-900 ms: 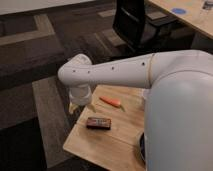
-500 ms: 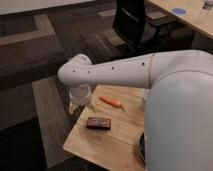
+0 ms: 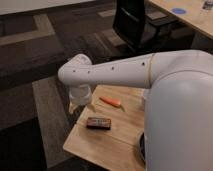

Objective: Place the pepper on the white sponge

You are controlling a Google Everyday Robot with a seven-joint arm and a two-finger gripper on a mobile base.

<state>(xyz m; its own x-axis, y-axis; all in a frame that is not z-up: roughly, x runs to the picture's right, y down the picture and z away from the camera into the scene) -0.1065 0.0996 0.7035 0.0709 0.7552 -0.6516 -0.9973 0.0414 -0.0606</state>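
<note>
1. The pepper (image 3: 110,101) lies flat on the wooden table (image 3: 115,137), near the far edge. Its long axis runs roughly from 10 o'clock to 4 o'clock. Nothing touches it.
2. The gripper (image 3: 75,106) hangs below the wrist of the arm (image 3: 110,72), over the table's far-left corner. That puts it at about 9 o'clock from the pepper, near it but apart. The pincer stands wide, and the pepper is plainly not in it.
3. A dark box (image 3: 98,123) sits at about 7 o'clock from the pepper, close by but not touching.
4. The white sponge cannot be made out. The robot's bulk covers the right side of the table, so it may lie hidden there.
5. Handling, as a judgement: the pepper looks light, slim and fairly stiff, with a smooth skin that could slip or roll under a sideways nudge.
6. The best hold is probably across the thicker part of the body, with the jaws closing square to the long axis. A pinch at the thin tip would let it pivot or squirt out.
7. A gentle squeeze should do. It is small and low on the wood, so the jaws must come right down to the surface.
8. The task is at its start: reach toward 3 o'clock, grasp, lift, then find the sponge.
</note>
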